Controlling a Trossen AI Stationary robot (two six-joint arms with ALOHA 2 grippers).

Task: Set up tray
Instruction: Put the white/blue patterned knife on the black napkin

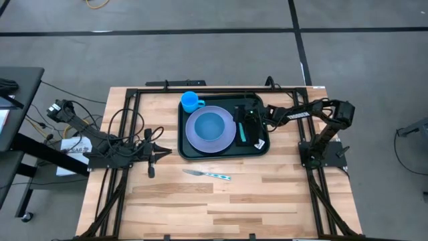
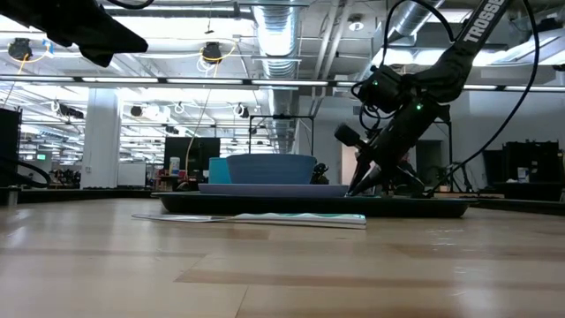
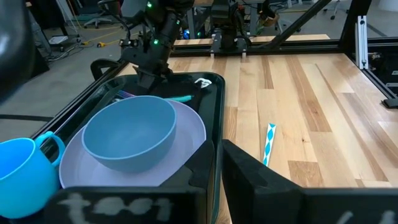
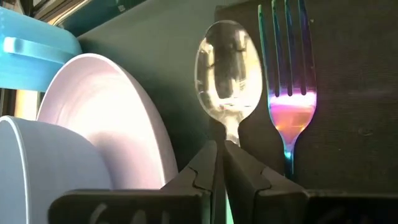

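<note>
The dark green tray lies at the table's far middle. On it are a lavender plate carrying a blue bowl, a blue cup at the far left corner, and a black napkin on the right side. An iridescent fork lies on the napkin, with a silver spoon beside it at the napkin's edge. My right gripper is down over the napkin, shut on the spoon. My left gripper is shut and waits left of the tray. My right gripper pinches the spoon's handle just behind its bowl between its two fingers. The fingers slant down from the table's right side and run along the handle. The spoon's bowl rests flat at the napkin's edge, next to the plate.
A knife with a teal-striped handle lies on the bare wood just near of the tray, also seen as the knife in the left wrist view. Black rails frame the table's left, right and far sides. Open wood lies toward the near edge.
</note>
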